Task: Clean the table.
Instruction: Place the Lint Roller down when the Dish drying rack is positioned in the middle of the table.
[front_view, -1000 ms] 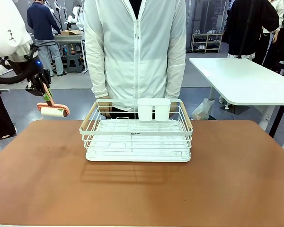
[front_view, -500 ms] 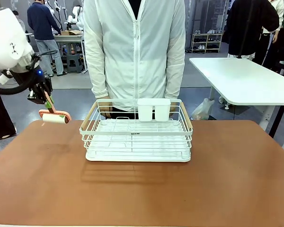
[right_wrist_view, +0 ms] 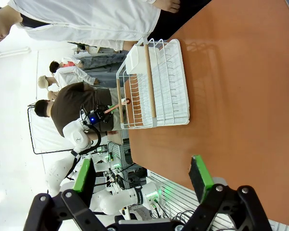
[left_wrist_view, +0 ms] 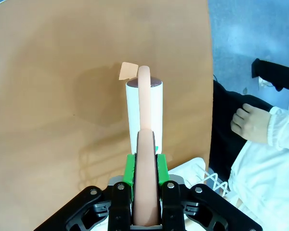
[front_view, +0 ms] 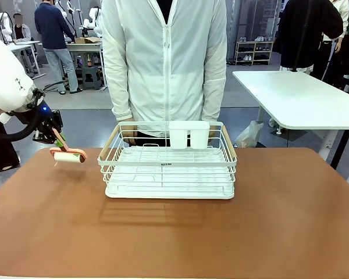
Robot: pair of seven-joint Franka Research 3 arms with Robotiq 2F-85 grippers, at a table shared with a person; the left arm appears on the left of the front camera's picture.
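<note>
The reddish-brown table [front_view: 174, 238] spreads across the front view. My left gripper [front_view: 52, 132] is shut on the salmon handle of a lint roller [front_view: 68, 156], whose white roll hangs low over the table's far left corner. I cannot tell whether the roll touches the top. In the left wrist view the green pads [left_wrist_view: 130, 168] clamp the handle, and the lint roller [left_wrist_view: 144, 103] points out over the table [left_wrist_view: 62, 72]. My right gripper [right_wrist_view: 142, 183] stands open and holds nothing, above the table [right_wrist_view: 241, 96].
A white wire rack [front_view: 168, 171] with a white cup holder [front_view: 189, 133] stands mid-table at the far side, also seen as the rack [right_wrist_view: 159, 86]. A person in a white jacket stands just behind it, one hand [left_wrist_view: 253, 122] near the edge. A white-topped table [front_view: 302, 96] stands at the right.
My left arm has lowered the lint roller from well above the far left corner to just over the table top. The rack and the person have not moved.
</note>
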